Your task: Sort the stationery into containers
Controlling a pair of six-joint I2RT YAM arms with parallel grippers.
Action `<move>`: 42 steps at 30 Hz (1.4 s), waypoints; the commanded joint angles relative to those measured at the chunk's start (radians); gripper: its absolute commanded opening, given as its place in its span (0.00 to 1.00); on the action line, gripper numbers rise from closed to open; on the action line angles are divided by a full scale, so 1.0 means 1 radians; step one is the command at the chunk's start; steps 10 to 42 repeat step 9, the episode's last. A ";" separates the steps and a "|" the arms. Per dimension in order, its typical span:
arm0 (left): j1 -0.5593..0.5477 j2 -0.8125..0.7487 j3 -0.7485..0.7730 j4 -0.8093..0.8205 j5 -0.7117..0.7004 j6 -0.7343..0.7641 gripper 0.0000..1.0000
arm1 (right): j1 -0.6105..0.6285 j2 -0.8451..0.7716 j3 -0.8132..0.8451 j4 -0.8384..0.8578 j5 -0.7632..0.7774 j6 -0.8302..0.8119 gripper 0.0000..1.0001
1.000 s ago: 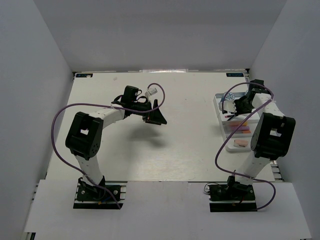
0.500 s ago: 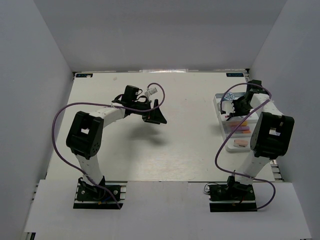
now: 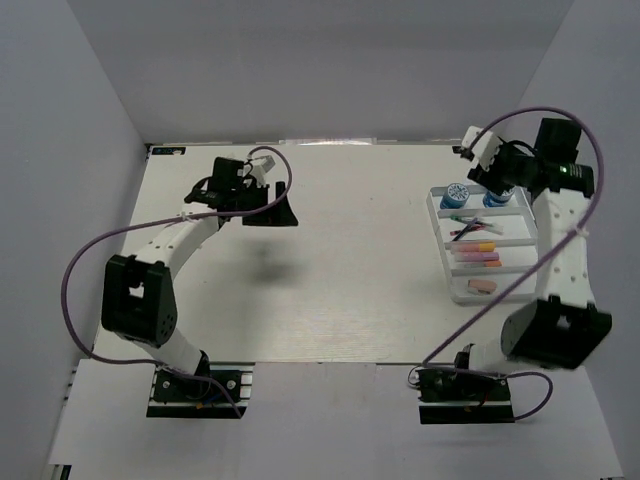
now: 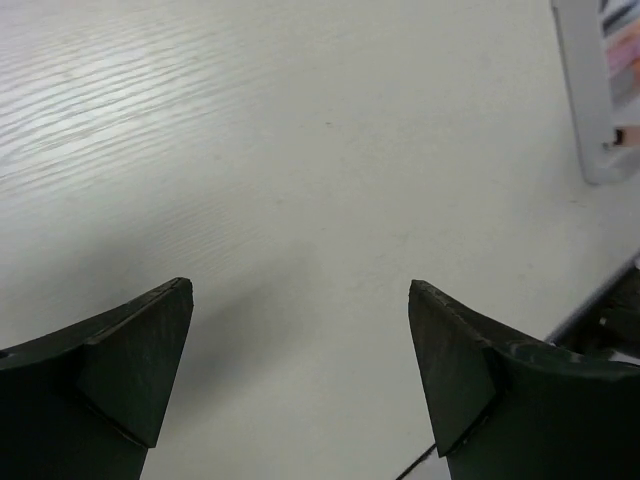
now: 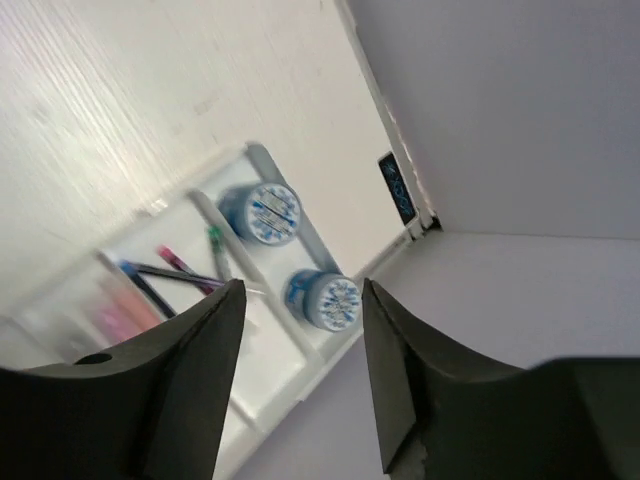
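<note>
The white divided tray (image 3: 449, 262) stands at the right of the table. Its compartments hold thin pens (image 3: 476, 232), orange and pink highlighters (image 3: 478, 255) and a small pink eraser-like piece (image 3: 481, 286). My right gripper (image 3: 500, 180) hangs high over the tray's far end, open and empty. In the right wrist view its gripper (image 5: 300, 285) frames the tray (image 5: 270, 370) and the pens (image 5: 165, 272) far below. My left gripper (image 3: 270, 210) is at the back left, open, with only bare table under it (image 4: 300, 290). A corner of the tray (image 4: 585, 110) shows at the left wrist view's upper right.
Two round blue-lidded tubs (image 3: 457, 195) (image 3: 492, 198) sit in the tray's far compartment, also seen from the right wrist as tubs (image 5: 265, 212) (image 5: 325, 300). Grey walls close in the table at the back and both sides. Purple cables loop off both arms.
My right gripper has opened and risen from low in the tray's far end to high above it. The left arm has swung from the table's middle toward the back left, still open.
</note>
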 commanded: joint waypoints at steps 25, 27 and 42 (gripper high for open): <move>0.064 -0.199 -0.057 -0.178 -0.462 0.165 0.98 | -0.023 -0.357 -0.379 0.142 -0.094 1.007 0.72; 0.064 -0.199 -0.057 -0.178 -0.462 0.165 0.98 | -0.023 -0.357 -0.379 0.142 -0.094 1.007 0.72; 0.064 -0.199 -0.057 -0.178 -0.462 0.165 0.98 | -0.023 -0.357 -0.379 0.142 -0.094 1.007 0.72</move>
